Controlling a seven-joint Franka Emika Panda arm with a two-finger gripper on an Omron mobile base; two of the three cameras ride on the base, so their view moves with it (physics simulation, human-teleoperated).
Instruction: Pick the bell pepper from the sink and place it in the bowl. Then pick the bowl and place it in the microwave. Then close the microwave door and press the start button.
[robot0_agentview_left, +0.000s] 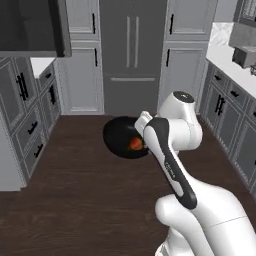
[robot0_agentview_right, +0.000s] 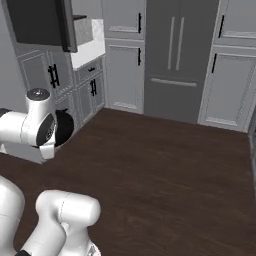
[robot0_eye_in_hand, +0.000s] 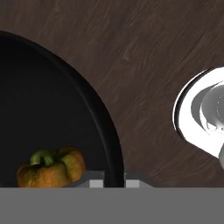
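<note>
Two things ride together above the dark wood floor (robot0_agentview_left: 75, 200): the black bowl (robot0_agentview_left: 119, 136) and the bell pepper (robot0_agentview_left: 135, 144) lying inside it near the rim. The gripper (robot0_eye_in_hand: 114, 179) is pinched tight on that rim, one finger (robot0_eye_in_hand: 98, 178) on the inner side. Grey cabinets (robot0_agentview_left: 82, 75) and a tall fridge (robot0_agentview_left: 132, 55) stand beyond. The pepper's green stem points up and away from the clamped edge. No writing is legible.
</note>
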